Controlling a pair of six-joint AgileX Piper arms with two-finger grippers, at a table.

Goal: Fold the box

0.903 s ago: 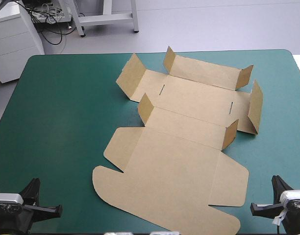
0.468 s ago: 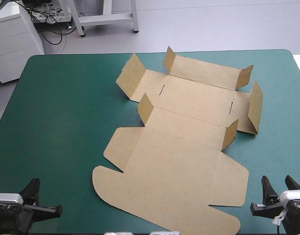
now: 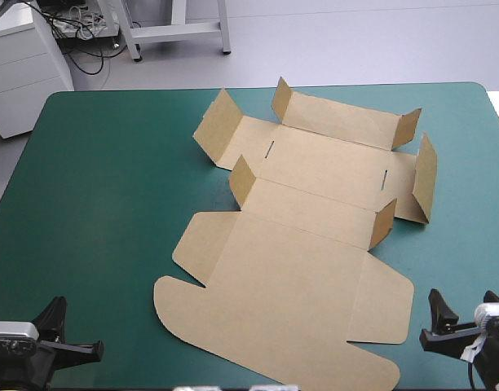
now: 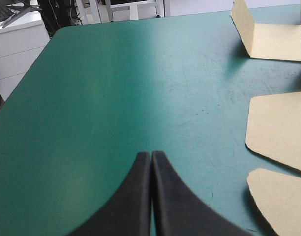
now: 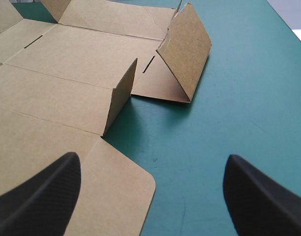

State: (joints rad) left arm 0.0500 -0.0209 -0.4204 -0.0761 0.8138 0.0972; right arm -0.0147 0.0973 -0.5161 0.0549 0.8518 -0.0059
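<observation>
Box (image 3: 298, 244) lies as a flat brown sheet on the teal-green counter (image 3: 94, 204), from the middle toward the right. Its long axis runs near to far, leaning a bit to the far right. Only the small tabs and the two end walls at the far part stand up. The big lid panel at the near end lies flat.

Right hand (image 5: 151, 164) sits at the near right corner, fingers wide apart, holding nothing. The lid's rounded flap (image 5: 116, 196) lies just ahead of it and to its left; the raised right end wall (image 5: 187, 54) is farther ahead.

Left hand (image 4: 151, 162) sits at the near left corner, fingers pressed together, empty. The box lies off to its right, apart from it, with bare counter ahead.

Judgement: right hand is the nearer one, so a first fold likely starts from the right side, reaching forward and left. Left hand would have to cross rightward to help.
</observation>
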